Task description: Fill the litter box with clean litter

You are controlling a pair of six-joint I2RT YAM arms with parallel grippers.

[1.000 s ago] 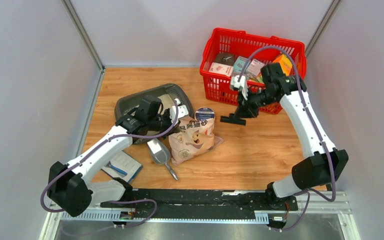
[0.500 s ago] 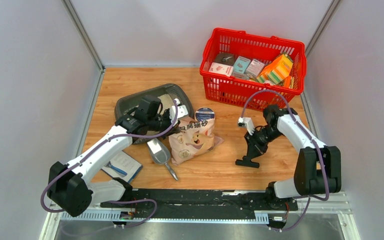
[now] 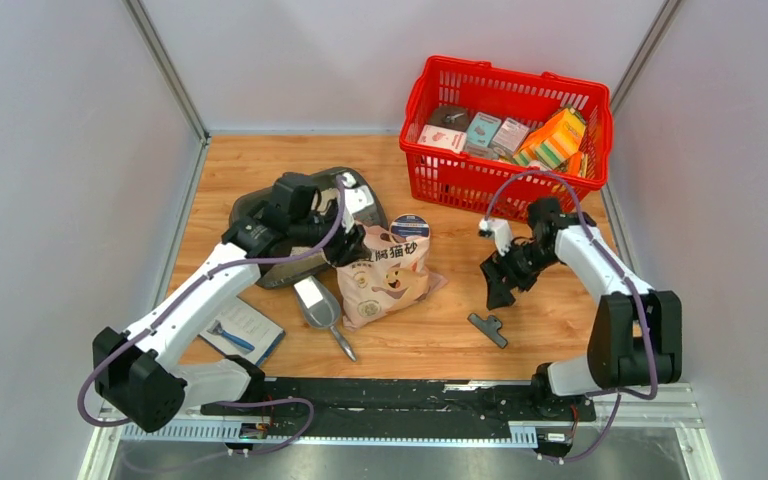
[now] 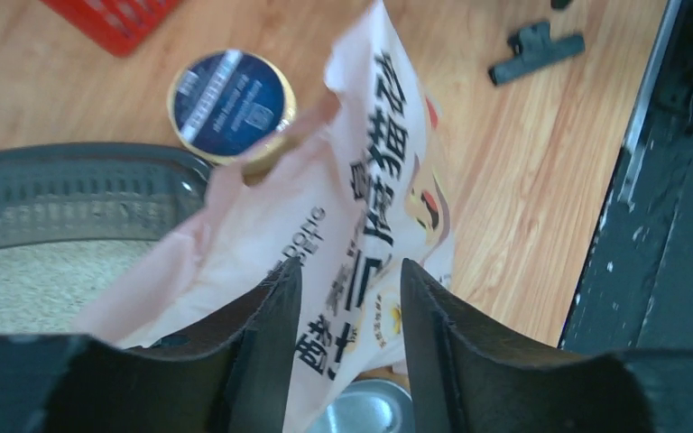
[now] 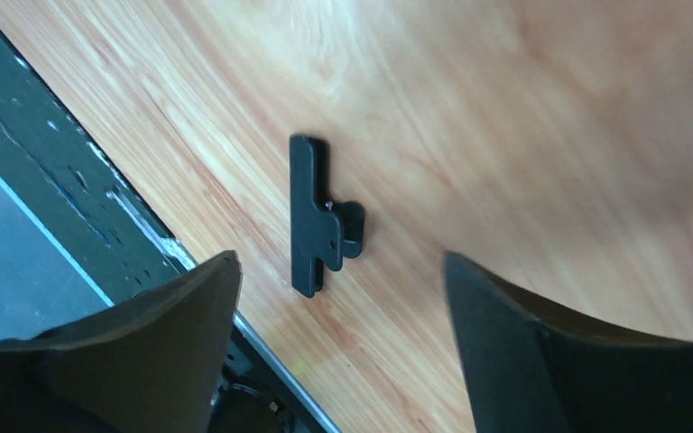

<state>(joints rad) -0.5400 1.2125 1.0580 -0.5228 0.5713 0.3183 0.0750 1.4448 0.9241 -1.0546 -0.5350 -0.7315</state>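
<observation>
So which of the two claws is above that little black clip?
The right gripper: it hangs open over the black clip on the table. The left gripper is at the litter bag instead.

In the overhead view, the litter box [image 3: 242,212] is sitting left of centre on the desk [image 3: 550,330], with litter [image 4: 45,275] lying in it. The bag [image 3: 390,275] is lying just right of the box, and a tin [image 3: 409,227] is standing just above the bag. A scoop [image 3: 318,305] is lying below the box, beside the bag's left edge. A booklet [image 3: 245,332] is resting at the lower left. A basket [image 3: 460,185] is standing at the upper right, holding packets. A clip [image 3: 487,329] is lying right of centre, well apart from the bag.
</observation>
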